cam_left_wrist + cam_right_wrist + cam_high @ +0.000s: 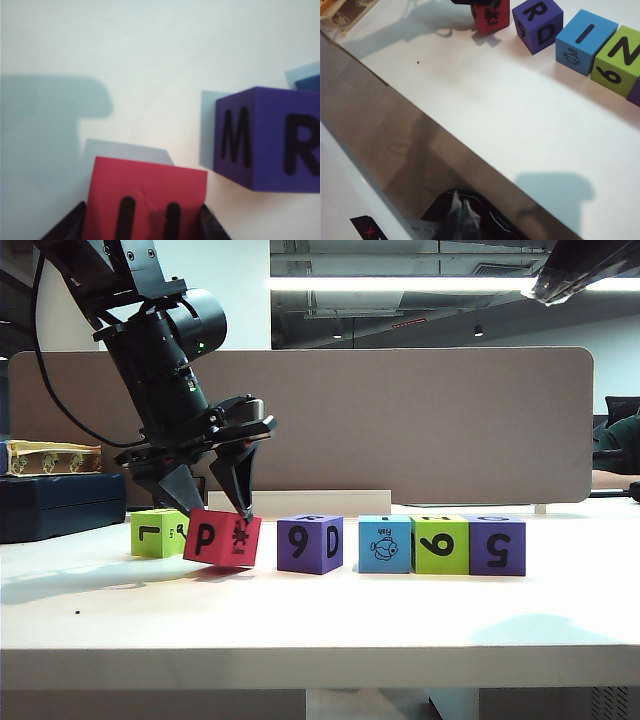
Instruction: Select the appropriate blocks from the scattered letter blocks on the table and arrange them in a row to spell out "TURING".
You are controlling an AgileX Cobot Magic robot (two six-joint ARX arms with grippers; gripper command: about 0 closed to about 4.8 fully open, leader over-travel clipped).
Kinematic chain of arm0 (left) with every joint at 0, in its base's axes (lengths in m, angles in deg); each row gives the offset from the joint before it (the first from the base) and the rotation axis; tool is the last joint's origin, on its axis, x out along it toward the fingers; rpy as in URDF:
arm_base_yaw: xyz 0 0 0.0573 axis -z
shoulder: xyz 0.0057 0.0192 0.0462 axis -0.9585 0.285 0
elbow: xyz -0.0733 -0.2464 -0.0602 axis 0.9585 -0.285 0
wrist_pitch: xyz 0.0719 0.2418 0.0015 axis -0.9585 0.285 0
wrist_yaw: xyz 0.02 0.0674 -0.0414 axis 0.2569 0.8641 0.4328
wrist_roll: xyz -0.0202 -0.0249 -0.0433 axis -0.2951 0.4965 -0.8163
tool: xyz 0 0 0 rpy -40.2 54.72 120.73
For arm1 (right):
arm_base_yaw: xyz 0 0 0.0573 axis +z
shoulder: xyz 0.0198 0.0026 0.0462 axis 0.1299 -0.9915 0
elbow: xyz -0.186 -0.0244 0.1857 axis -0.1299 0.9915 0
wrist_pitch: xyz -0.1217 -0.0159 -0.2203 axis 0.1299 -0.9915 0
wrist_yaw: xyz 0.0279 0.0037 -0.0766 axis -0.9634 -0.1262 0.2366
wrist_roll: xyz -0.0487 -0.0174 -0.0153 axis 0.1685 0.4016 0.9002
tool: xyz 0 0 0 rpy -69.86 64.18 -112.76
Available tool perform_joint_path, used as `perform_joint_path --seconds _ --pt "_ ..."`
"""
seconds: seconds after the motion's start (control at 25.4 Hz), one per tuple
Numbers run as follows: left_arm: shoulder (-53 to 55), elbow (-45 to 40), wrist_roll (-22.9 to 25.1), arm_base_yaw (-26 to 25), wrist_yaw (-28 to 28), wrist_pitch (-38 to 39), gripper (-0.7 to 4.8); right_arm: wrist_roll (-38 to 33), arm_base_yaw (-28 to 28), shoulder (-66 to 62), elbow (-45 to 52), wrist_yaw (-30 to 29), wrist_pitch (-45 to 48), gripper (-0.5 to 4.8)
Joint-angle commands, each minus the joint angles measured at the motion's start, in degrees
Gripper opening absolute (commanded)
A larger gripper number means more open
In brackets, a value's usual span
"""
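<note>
On the wide white tabletop (320,610), six small matte letter cubes stand in a row near its far side. From left to right in the exterior view: a lime green cube (158,532) showing an L-like mark, a red cube (222,538) with P on its front, a purple cube (309,543) with 9 and D, a blue cube (384,543) with a fish picture, a second lime green cube (439,545) with 9, and a second purple cube (497,545) with 5. The last three touch side by side; the first purple cube stands apart from both neighbours.

The red cube is tilted, one lower edge raised off the table, and sits between the black fingers of the left gripper (212,502), whose jaws are closed onto its sides. It partly overlaps the left green cube behind it.

The left wrist view shows the red cube's upper face with a U, and M and R on the purple cube beside it. The right wrist view shows top letters R, I and N along the row.

The right gripper (462,220) hangs off the table's edge, near the camera; its jaws are closed and empty.

Behind the row stands a brown-grey divider panel (420,420). At far left lies a dark blue case (60,502) with a yellowish box (50,457) on top.
</note>
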Motion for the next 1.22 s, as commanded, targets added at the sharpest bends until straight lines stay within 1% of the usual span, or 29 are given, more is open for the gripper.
perform_joint_path --seconds 0.04,0.24,0.28,0.43,0.55,0.63,0.71,0.79,0.87,0.98,1.06,1.1,1.18,1.22 --pt "-0.2 0.2 -0.6 0.0 3.3 -1.6 2.69 0.0 0.0 0.1 -0.3 0.1 1.2 -0.01" --pt "0.2 0.2 -5.2 0.0 3.0 -4.3 2.69 0.0 0.0 0.1 -0.3 0.1 1.2 -0.01" --pt "0.6 0.2 -7.6 0.0 2.6 -5.3 2.69 0.0 0.0 0.1 -0.3 0.1 1.2 -0.01" --pt "1.5 0.1 -13.3 0.1 1.0 -5.5 2.7 0.0 0.0 0.1 -0.3 0.1 1.2 -0.01" --pt "1.6 0.1 -15.0 0.1 -0.9 -6.5 2.73 0.0 0.0 0.1 -0.3 0.4 1.2 -0.01" --pt "1.6 0.1 -15.3 0.2 -0.9 -6.9 2.73 0.0 0.0 0.1 -0.3 1.6 1.2 -0.01" --pt "1.6 0.1 -15.3 0.2 -0.9 -6.9 2.74 0.0 0.0 0.1 -0.3 1.6 1.2 -0.01" --pt "1.6 0.1 -15.3 0.2 -0.9 -6.9 2.85 0.0 0.0 0.1 -0.3 1.6 1.2 -0.01" --pt "1.6 0.1 -15.3 0.2 -0.9 -6.9 3.17 0.0 0.0 0.1 -0.3 1.6 1.2 -0.01" --pt "1.6 0.1 -15.3 0.2 -0.9 -6.9 3.2 0.0 0.0 0.1 -0.3 1.6 1.2 -0.01" --pt "1.6 0.1 -15.3 0.2 -1.2 -6.9 3.39 0.0 0.0 0.1 -0.3 1.6 1.2 -0.01" --pt "1.6 0.2 -14.9 0.2 -1.4 -7.1 3.5 0.0 0.0 0.1 -0.3 1.6 1.2 -0.01" --pt "1.5 1.1 -13.8 -0.1 -1.4 -7.1 3.5 0.0 0.0 0.1 -0.3 1.6 1.2 -0.01" --pt "1.5 2.6 -12.6 -0.3 -1.9 -5.8 3.5 0.0 0.0 0.1 -0.3 1.6 1.2 -0.01"
